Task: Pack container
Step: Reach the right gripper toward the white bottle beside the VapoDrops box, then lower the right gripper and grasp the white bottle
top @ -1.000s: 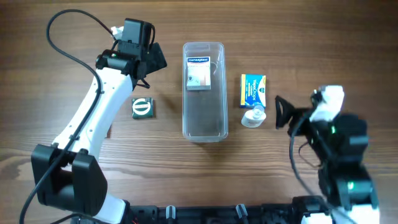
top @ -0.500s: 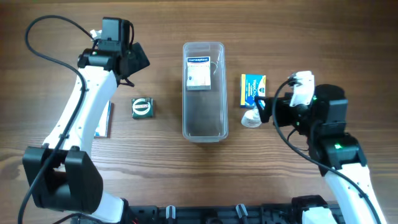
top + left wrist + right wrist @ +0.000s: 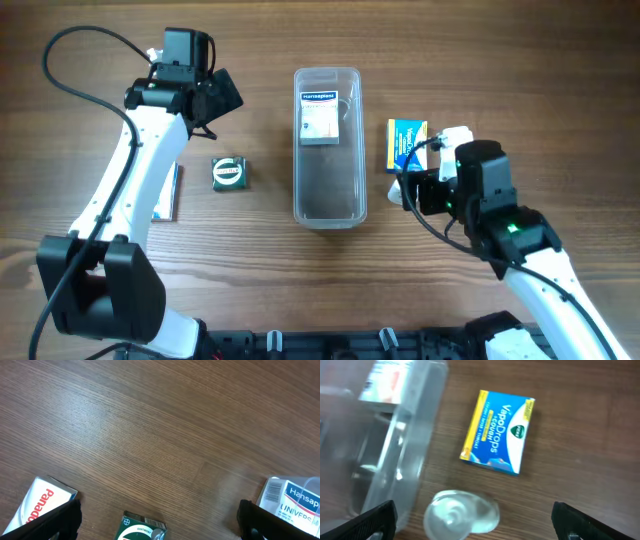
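Observation:
The clear plastic container [image 3: 328, 190] lies lengthwise at the table's middle, with a white Hansaplast box [image 3: 320, 118] in its far end. It also shows in the right wrist view [image 3: 395, 445]. My left gripper [image 3: 222, 95] is open and empty, above the table left of the container; a green ointment box [image 3: 229, 173] [image 3: 140, 530] lies below it. My right gripper [image 3: 412, 185] is open and empty over a small clear plastic bottle [image 3: 460, 512], right of the container. A blue-and-yellow VapoDrops box [image 3: 405, 143] [image 3: 498, 431] lies beyond the bottle.
A white Panadol box [image 3: 167, 192] [image 3: 40, 505] lies at the left, partly under my left arm. The Hansaplast box's corner [image 3: 295, 500] shows at the right of the left wrist view. Bare wood lies between the ointment box and the container.
My right arm has moved left, bringing its gripper over the plastic bottle beside the container. My left arm moved left and back a second ago and has held still since.

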`<act>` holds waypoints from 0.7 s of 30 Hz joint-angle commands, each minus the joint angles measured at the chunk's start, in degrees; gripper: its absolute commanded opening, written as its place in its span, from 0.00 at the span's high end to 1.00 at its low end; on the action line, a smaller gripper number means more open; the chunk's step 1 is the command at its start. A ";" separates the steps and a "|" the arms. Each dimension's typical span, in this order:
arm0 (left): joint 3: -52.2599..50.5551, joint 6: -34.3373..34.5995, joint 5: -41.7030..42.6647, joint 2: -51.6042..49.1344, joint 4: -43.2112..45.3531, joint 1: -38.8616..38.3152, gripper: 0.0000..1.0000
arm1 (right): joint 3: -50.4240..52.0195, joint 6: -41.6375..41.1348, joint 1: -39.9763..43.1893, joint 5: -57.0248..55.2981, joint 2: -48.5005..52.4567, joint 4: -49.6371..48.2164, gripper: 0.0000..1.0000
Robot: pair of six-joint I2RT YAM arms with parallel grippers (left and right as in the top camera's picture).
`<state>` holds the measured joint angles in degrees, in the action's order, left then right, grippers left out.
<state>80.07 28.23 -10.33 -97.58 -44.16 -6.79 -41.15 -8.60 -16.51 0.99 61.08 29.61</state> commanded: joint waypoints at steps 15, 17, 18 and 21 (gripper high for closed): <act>0.46 0.79 1.99 1.14 -0.52 0.09 0.00 | -1.40 -7.43 -3.96 -2.69 8.74 -1.40 0.00; 0.46 0.79 1.99 1.14 -0.55 0.09 0.00 | -1.40 -8.17 -3.93 -2.69 8.83 -1.27 0.00; 0.46 0.79 1.99 1.14 -0.66 0.09 0.00 | -1.40 -8.24 -3.96 -2.71 8.85 -1.31 0.01; 0.46 0.79 2.01 1.14 -0.72 0.09 0.00 | -1.40 -9.66 -3.96 -2.91 8.90 -1.49 0.01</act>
<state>80.07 28.23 -9.04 -97.58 -44.71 -6.79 -41.19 -15.59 -20.23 -0.51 69.54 28.27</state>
